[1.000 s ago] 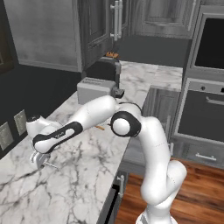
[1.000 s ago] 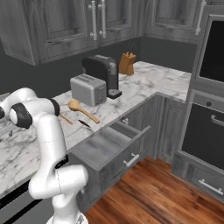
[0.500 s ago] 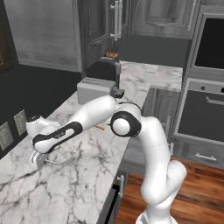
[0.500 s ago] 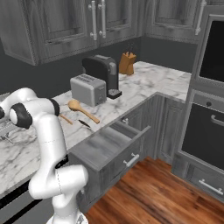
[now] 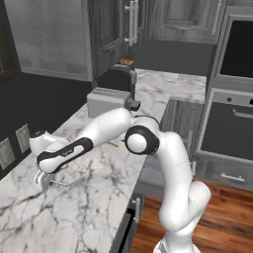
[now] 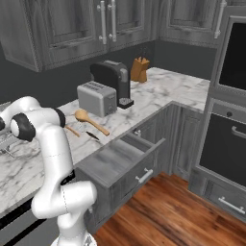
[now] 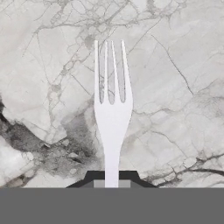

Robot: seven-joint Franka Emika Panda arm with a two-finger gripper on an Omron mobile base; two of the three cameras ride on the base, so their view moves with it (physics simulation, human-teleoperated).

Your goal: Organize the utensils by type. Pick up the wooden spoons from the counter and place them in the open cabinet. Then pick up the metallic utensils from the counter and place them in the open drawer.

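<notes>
— One utensil is in the pincer point(image 7: 112, 177) right now?
— Yes. Its jaws are clamped tight on the handle of a pale metallic fork point(image 7: 112, 100), whose four tines point away from the pincer over the white grey-veined marble surface point(image 7: 175, 65). In the left base view the pincer point(image 5: 43, 182) sits low over that surface, at its left end.

— And the wooden pieces?
— Well off to the pincer's right, a long orange-tan wooden spoon with a round bowl point(image 6: 89, 120) lies on the surface just in front of a silver toaster point(image 6: 97, 98). A slimmer one point(image 6: 73, 130) lies beside it, half behind the arm, with a small dark utensil point(image 6: 93, 136) nearby.

— The drawer?
— Further right and lower, the wide shallow grey drawer point(image 6: 115, 161) stands pulled out below the surface's edge.
</notes>
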